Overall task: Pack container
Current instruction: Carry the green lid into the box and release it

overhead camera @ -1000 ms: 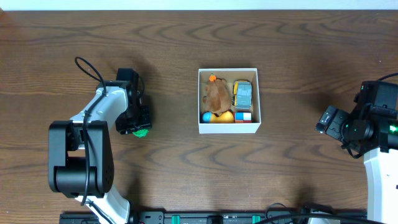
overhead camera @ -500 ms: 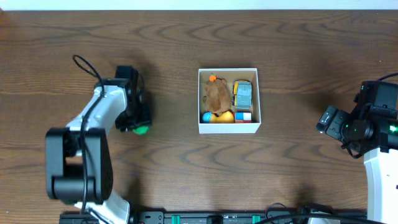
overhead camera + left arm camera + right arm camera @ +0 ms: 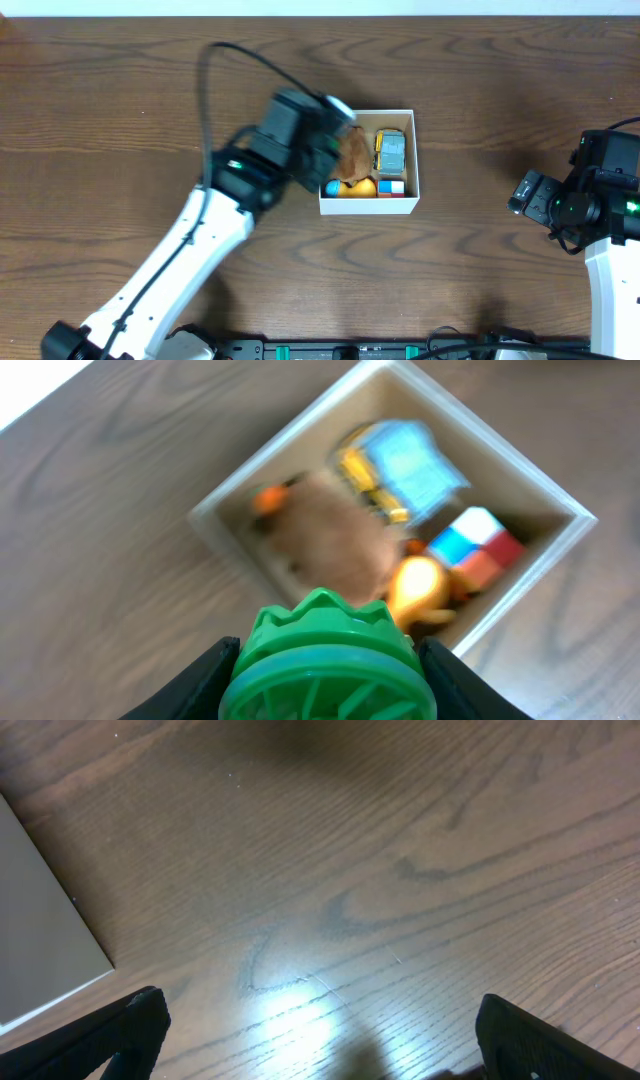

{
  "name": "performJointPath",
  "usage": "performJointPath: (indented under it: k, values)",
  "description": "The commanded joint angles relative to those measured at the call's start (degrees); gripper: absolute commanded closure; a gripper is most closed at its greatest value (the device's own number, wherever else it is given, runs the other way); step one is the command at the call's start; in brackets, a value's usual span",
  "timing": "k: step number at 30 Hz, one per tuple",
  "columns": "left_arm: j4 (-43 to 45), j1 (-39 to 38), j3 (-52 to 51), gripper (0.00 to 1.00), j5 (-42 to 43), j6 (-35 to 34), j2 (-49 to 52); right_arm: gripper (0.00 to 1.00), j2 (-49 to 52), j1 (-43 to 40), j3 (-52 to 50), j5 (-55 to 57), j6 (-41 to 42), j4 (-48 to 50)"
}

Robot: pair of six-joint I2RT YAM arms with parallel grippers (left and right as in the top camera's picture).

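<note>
Container point(image 3: 368, 207) now under green toy point(image 3: 325, 660)

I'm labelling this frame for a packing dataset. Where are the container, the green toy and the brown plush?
container point(image 3: 370, 206), overhead view, on its white front wall.
green toy point(image 3: 325, 660), left wrist view, on its ridged top.
brown plush point(image 3: 335, 535), left wrist view, on the middle of its body.
</note>
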Motion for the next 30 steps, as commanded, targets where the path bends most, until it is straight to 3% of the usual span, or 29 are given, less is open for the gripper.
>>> performJointPath:
  k: [1, 6, 12, 15, 17, 21, 30]
  values:
    - [1.6, -4.0, 0.1, 0.94, -0.1, 7.0, 3.5, 0.01, 0.0, -0.3, -0.1, -0.2, -0.9, -0.2]
    - [1.9, -6.6, 0.1, 0.93, -0.1, 7.0, 8.4, 0.01, 0.0, -0.3, -0.1, -0.2, -0.9, -0.2]
    - [1.7, -6.6, 0.1, 0.49, -0.1, 7.0, 10.9, 0.01, 0.0, -0.3, -0.1, -0.2, -0.9, -0.2]
    - [1.9, -6.4, 0.1, 0.41, -0.2, 7.0, 10.8, 0.01, 0.0, -0.3, -0.1, -0.2, -0.9, -0.2]
    - [2.2, -6.2, 0.1, 0.21, -0.5, 7.0, 10.8, 0.01, 0.0, -0.3, -0.1, -0.2, -0.9, -0.2]
    - [2.4, -5.2, 0.1, 0.09, -0.6, 7.0, 10.8, 0.01, 0.0, -0.3, -0.1, -0.2, -0.9, -0.2]
    - [1.0, -0.6, 0.1, 0.07, -0.9, 1.5, 7.1, 0.01, 0.0, -0.3, -0.1, -0.2, -0.9, -0.2]
